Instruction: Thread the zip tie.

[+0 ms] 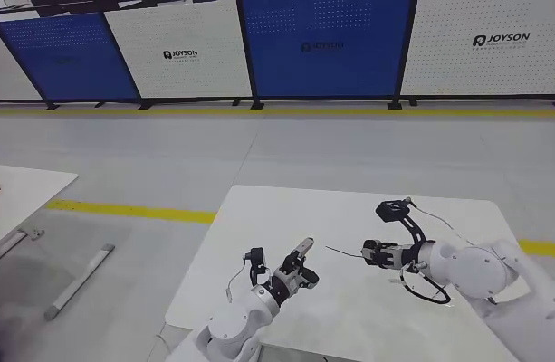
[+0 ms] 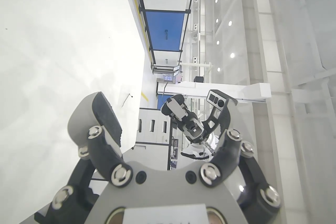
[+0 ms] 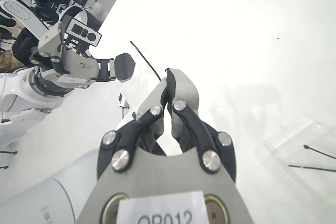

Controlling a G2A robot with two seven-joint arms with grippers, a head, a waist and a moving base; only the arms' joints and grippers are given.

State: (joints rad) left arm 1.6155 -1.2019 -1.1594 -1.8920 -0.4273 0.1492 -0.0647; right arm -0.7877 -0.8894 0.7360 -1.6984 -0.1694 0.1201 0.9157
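A: While the tie point(image 1: 345, 252) sticks out leftward, what's got it?
B: R gripper point(image 1: 367, 252), pinched tight on its right end, above the table point(image 1: 286, 208), right of centre.
A: And L gripper point(image 1: 306, 262)?
B: Fingers spread wide, just left of tie's tip, not touching.

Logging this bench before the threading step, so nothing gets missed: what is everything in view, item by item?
Flat white table: one, white, under both arms.
Thin black plastic zip tie: one, black, held over the table.
Spare black zip ties: two, black, in what looks like a clear tray.
Blue and white partition panels: several, behind the table.
Left gripper: one, grey-black, jaws open, empty.
Right gripper: one, grey-black, jaws shut on the zip tie.
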